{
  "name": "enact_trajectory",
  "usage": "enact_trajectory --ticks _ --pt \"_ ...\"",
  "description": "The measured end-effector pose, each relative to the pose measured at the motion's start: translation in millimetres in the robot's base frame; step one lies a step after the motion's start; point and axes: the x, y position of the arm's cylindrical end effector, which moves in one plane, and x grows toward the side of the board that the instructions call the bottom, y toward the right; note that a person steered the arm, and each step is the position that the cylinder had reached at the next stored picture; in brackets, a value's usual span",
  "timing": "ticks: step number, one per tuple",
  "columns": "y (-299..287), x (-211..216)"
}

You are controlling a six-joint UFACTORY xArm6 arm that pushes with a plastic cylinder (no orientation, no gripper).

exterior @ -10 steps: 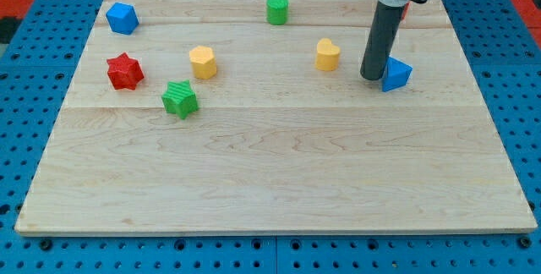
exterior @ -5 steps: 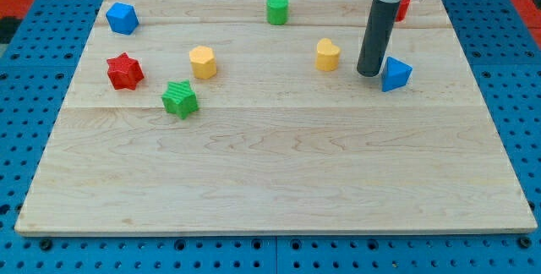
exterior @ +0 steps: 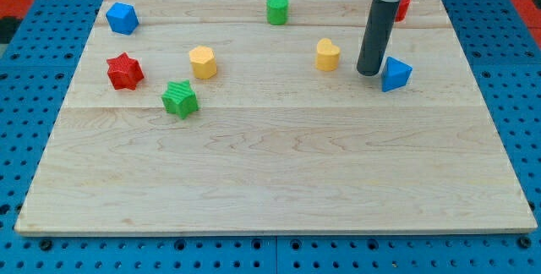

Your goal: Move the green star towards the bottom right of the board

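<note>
The green star (exterior: 180,99) lies on the left half of the wooden board (exterior: 279,181), below a yellow block (exterior: 203,62) and to the right of a red star (exterior: 125,71). My tip (exterior: 368,72) rests on the board far to the star's right, between a yellow heart-shaped block (exterior: 328,55) and a blue triangular block (exterior: 395,74), close beside the blue one.
A blue block (exterior: 122,18) sits at the board's top left. A green cylinder (exterior: 277,9) stands at the top middle. A red block (exterior: 402,7) at the top right is partly hidden behind the rod. Blue pegboard surrounds the board.
My tip has shifted slightly up and to the left, away from the blue triangular block. No block has moved.
</note>
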Motion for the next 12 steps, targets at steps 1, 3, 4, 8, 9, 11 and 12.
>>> enact_trajectory --ticks 1,3,4,8,9,11,12 --pt "-7.2 4.8" --pt "-47.6 40.5" --pt "-110.9 38.6" --pt "-265.4 7.9" --pt "-266.3 11.2" --pt "-267.5 36.6" --pt "-267.5 57.5"
